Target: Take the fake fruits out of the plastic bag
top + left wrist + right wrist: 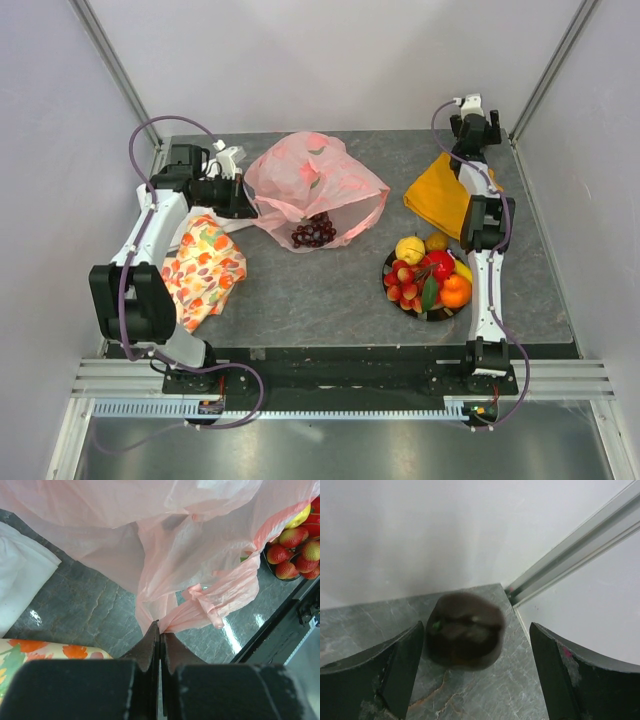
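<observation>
Grey stone-patterned worktop (330, 300), pale walls on three sides.

Item 1: bag (310, 175), pink and crinkled, lies at mid-rear. Grapes (313, 232) sit within its outline at the near edge; whether they are under the film or at the open mouth cannot be told.

Item 2: left pincer (160, 630) is closed tight on a gathered twist of bag film at the bag's left side, with no gap between the fingers. A floral cloth (203, 268) lies just below that arm.

Item 3: right pincer (476, 630) is at the far right corner, fingers spread wide. A brown fruit (464, 630) shows between them, closer to the left finger (blurred, so contact with finger or worktop cannot be confirmed).

Item 4: plate (432, 315), right of centre and close to the bag, carries fruits piled together: yellow apple (410, 250), orange (455, 292), red berries (405, 285). An orange cloth (440, 195) lies just behind the plate.
</observation>
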`<state>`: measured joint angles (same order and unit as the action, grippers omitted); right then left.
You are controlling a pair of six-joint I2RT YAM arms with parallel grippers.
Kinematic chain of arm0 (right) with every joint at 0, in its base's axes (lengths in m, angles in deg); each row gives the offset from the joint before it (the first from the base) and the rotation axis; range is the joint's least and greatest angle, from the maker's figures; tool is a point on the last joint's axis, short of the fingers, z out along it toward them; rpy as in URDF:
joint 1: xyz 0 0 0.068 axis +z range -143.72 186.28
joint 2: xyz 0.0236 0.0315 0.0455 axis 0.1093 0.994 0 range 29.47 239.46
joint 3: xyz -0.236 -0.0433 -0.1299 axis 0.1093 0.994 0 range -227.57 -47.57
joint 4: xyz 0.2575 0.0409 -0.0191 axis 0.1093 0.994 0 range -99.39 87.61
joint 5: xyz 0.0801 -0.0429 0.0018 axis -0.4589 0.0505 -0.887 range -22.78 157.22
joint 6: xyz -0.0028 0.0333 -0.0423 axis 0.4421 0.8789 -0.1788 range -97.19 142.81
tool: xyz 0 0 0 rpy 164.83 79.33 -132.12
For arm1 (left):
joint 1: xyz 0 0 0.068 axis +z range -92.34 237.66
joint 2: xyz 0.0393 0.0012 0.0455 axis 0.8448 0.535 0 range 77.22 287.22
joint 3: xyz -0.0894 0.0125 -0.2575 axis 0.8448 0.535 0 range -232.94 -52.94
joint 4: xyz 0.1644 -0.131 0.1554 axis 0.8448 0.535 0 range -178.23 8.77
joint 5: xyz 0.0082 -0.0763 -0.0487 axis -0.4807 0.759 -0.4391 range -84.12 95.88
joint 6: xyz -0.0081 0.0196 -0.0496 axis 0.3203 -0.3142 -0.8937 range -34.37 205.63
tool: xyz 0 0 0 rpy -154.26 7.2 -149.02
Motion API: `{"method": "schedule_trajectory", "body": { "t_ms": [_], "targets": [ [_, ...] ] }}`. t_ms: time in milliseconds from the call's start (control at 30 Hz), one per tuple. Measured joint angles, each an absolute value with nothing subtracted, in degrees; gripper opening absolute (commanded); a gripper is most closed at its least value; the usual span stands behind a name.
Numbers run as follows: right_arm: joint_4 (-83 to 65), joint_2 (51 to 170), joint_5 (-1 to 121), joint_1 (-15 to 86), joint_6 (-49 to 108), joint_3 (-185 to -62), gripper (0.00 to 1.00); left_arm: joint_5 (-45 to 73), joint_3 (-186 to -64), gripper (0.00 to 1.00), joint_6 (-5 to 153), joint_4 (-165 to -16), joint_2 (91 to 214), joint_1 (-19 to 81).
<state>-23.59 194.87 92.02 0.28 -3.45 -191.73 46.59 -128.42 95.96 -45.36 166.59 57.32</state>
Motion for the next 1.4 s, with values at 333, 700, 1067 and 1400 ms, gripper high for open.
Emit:
{"method": "schedule_trajectory", "body": {
  "t_ms": [333, 700, 1067, 1400],
  "targets": [
    [-24.2, 196.4, 93.5, 0.6, -5.3, -191.6, 0.8, 46.4, -128.4, 0.02, 96.0, -44.6, 166.7, 57.3],
    [-27.6, 198.8, 94.6, 1.7, -8.5, -192.4, 0.71, 45.4, -128.4, 0.02, 96.0, -44.6, 166.7, 57.3],
    [-31.1, 201.7, 94.1, 1.6, -13.1, -195.6, 0.65, 45.1, -131.9, 0.02, 96.0, -44.4, 168.2, 55.9],
    [-34.7, 204.2, 93.2, 1.6, -17.7, -197.8, 0.22, 43.4, -133.0, 0.02, 96.2, -44.0, 170.5, 52.6]
  ]
}}
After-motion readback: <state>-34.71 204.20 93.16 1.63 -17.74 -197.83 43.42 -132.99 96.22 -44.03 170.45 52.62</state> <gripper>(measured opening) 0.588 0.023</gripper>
